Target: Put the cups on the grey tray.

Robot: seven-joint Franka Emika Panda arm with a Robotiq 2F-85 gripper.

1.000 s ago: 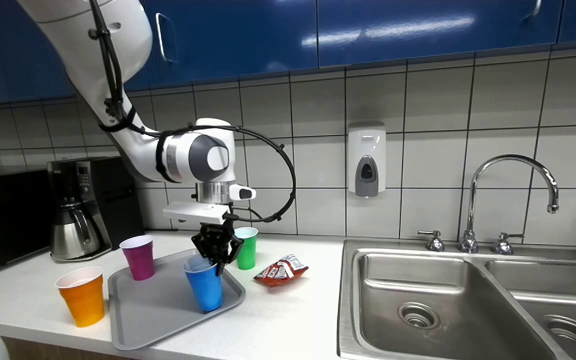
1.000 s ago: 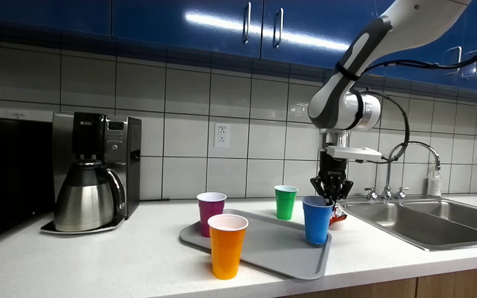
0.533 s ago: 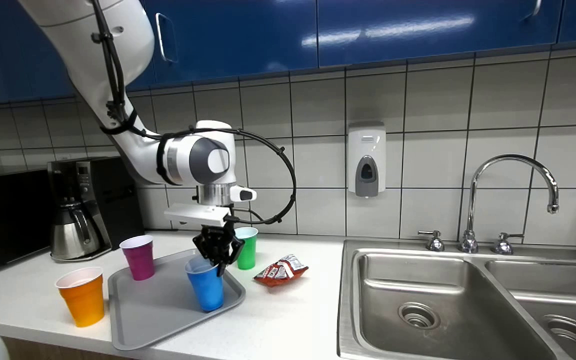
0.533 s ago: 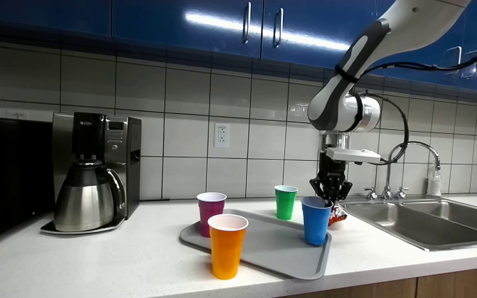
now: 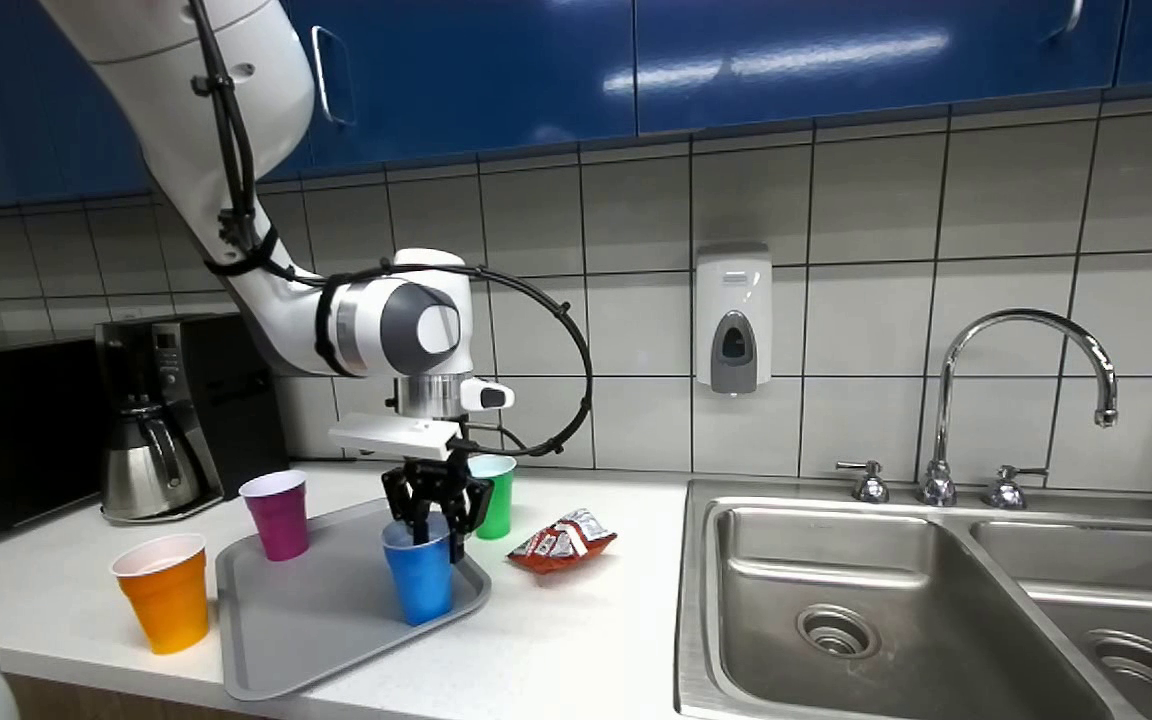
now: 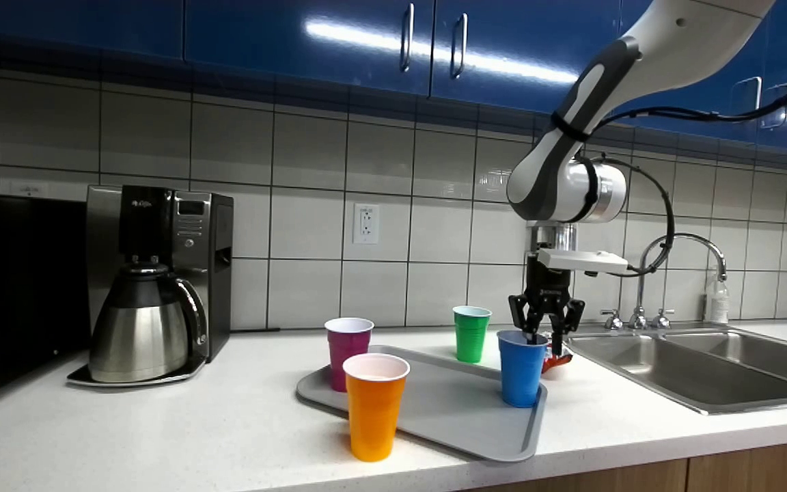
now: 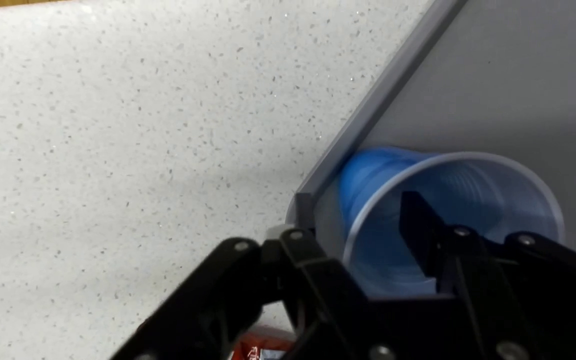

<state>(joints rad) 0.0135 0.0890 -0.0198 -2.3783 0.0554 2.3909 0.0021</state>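
The blue cup [image 5: 421,585] stands on the grey tray [image 5: 306,610] near a rounded corner, in both exterior views [image 6: 520,379]. My gripper [image 5: 439,545] is over its rim with the fingers spread. In the wrist view [image 7: 360,215] one finger is inside the blue cup [image 7: 368,175] and one is outside, with a gap to the wall. The purple cup [image 5: 281,525] stands upright on the tray's far corner. The green cup [image 6: 470,338] stands on the counter behind the tray. The orange cup [image 6: 374,410] stands on the counter beside the tray's front edge.
A red snack bag [image 5: 563,543] lies on the counter right of the green cup. A steel sink [image 5: 701,600] with a tap is at the right. A coffee maker with a steel pot [image 6: 141,335] stands at the left. Blue cabinets [image 6: 311,41] hang above.
The gripper has lowered slightly and its fingers have spread, letting go of the blue cup's rim. The blue cup has shifted slightly and come down. The other cups have not moved.
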